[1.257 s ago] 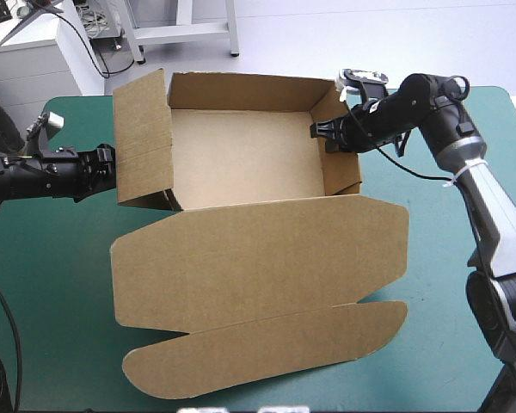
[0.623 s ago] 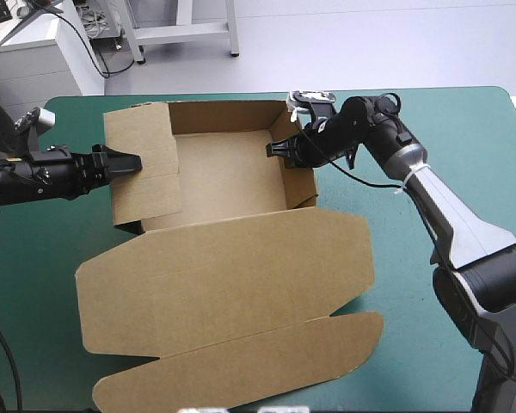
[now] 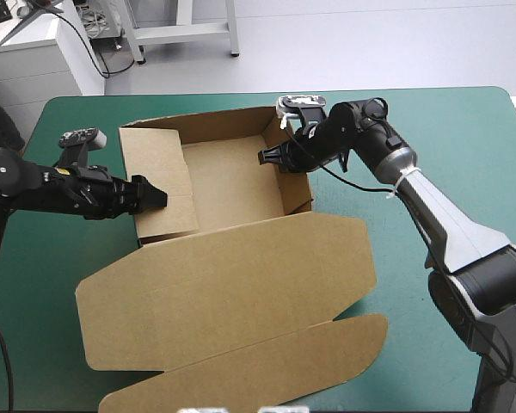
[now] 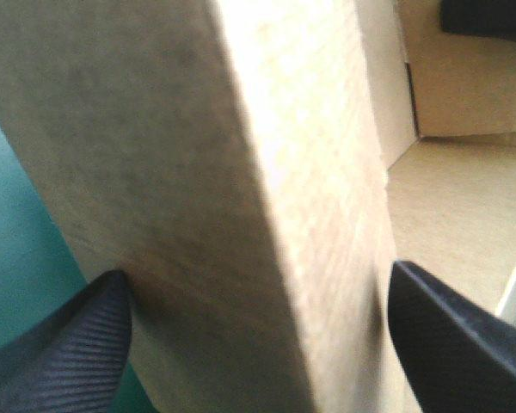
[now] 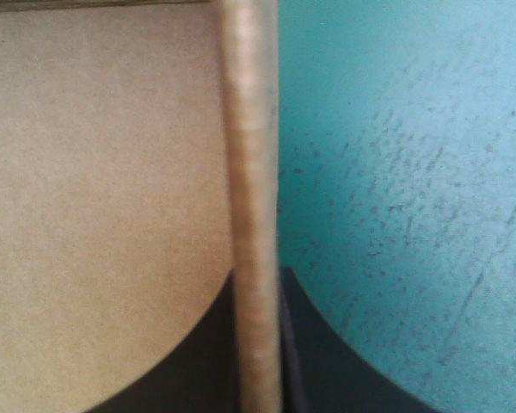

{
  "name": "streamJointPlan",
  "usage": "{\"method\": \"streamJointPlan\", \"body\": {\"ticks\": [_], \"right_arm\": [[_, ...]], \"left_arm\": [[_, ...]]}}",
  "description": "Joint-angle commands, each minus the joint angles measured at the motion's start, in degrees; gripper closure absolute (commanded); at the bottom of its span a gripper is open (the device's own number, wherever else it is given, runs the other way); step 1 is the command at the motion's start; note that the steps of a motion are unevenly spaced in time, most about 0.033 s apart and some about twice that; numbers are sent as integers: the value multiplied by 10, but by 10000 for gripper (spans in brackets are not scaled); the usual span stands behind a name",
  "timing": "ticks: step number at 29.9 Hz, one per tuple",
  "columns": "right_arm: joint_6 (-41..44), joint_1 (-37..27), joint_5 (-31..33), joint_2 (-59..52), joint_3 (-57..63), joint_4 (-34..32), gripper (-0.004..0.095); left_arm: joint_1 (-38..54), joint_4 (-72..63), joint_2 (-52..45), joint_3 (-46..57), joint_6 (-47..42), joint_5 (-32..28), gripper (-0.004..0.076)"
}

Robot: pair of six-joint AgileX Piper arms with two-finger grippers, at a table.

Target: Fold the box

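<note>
The brown box [image 3: 232,176] stands on the teal-green cover as an open tray. Its wide lid [image 3: 232,275] lies flat toward the near edge, with a rounded end flap [image 3: 249,374] in front. My left gripper [image 3: 155,198] is at the box's left wall [image 3: 159,181], which leans inward. In the left wrist view that folded wall [image 4: 241,215] fills the gap between my spread black fingers [image 4: 69,344], so the left gripper [image 4: 258,344] is open. My right gripper [image 3: 277,157] pinches the right wall [image 3: 292,185]. The board's edge [image 5: 249,172] runs between its fingers, and the right gripper [image 5: 258,344] is shut on it.
Bare teal-green cover [image 3: 464,129] stretches to the right of the box and along the left edge [image 3: 34,284]. The lid's end flap reaches close to the table's near edge. The right arm reaches over the table from the right front corner.
The box has slid left and turned slightly. My left gripper has moved in onto the left wall, which now tips inward. My right gripper has followed the right wall leftward.
</note>
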Motion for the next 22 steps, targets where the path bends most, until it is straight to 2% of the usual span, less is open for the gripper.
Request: {"method": "streamJointPlan", "body": {"ticks": [1,5,8,13,15,18,19,22], "right_arm": [[17,13,-25,-34,-17,18,904],[26,27,-19,-34,-17,-7,905],[33,29,-11,-34,-17,-24,905],[35,30,5,-34,-17,-24,905],[35,30,11,-34,-17,-25,905],[36,30,20,-34,-17,-28,904],[36,30,25,-34,-17,-33,905],[41,30,46,-35,-17,-61,905]], "left_arm": [[-46,24,-15,-15,-59,-41,189],[-87,74,-8,-15,-103,-68,276],[-111,100,0,-15,-114,-68,307],[-140,172,16,-15,-216,-90,360],[-147,203,27,-15,-250,-94,446],[-158,224,46,-15,-262,-85,686],[-164,229,51,-15,-269,-86,729],[-181,234,66,-15,-312,-111,732]]}}
